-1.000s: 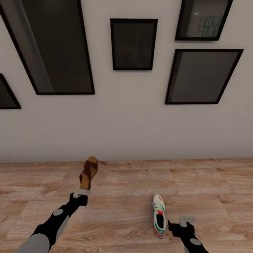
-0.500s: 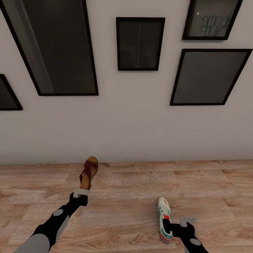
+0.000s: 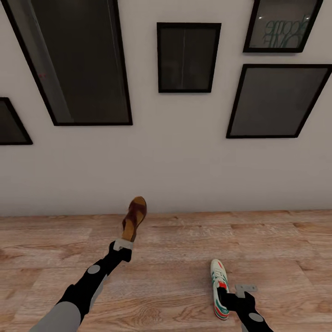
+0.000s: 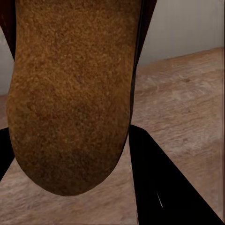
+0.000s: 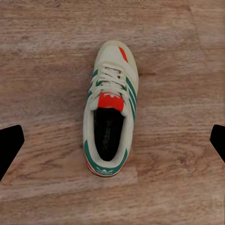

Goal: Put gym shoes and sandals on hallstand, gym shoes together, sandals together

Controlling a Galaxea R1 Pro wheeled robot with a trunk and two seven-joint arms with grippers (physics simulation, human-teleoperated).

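Observation:
My left gripper (image 3: 122, 245) is shut on the heel end of a dark-brown sandal (image 3: 134, 218), held up off the corridor floor (image 3: 175, 258) with its toe pointing at the wall. In the left wrist view the sandal's tan insole (image 4: 70, 93) sits between the dark fingers (image 4: 164, 187). One white gym shoe (image 3: 219, 288) with green stripes lies on the planks, toe towards the wall. My right gripper (image 3: 233, 295) hangs open over its heel end; the right wrist view looks straight down on the gym shoe (image 5: 109, 122) between the widely spread fingertips (image 5: 9, 145). The hallstand is out of view.
A white wall (image 3: 166, 161) rises straight ahead, close behind the sandal, hung with several black-framed pictures (image 3: 188, 57). Wood-plank floor stretches to the left and right of both arms.
The camera has shifted a little, sliding the wall pictures and the gym shoe rightward. My left arm has swung right and farther forward with the sandal. The right gripper now overlaps the shoe's heel.

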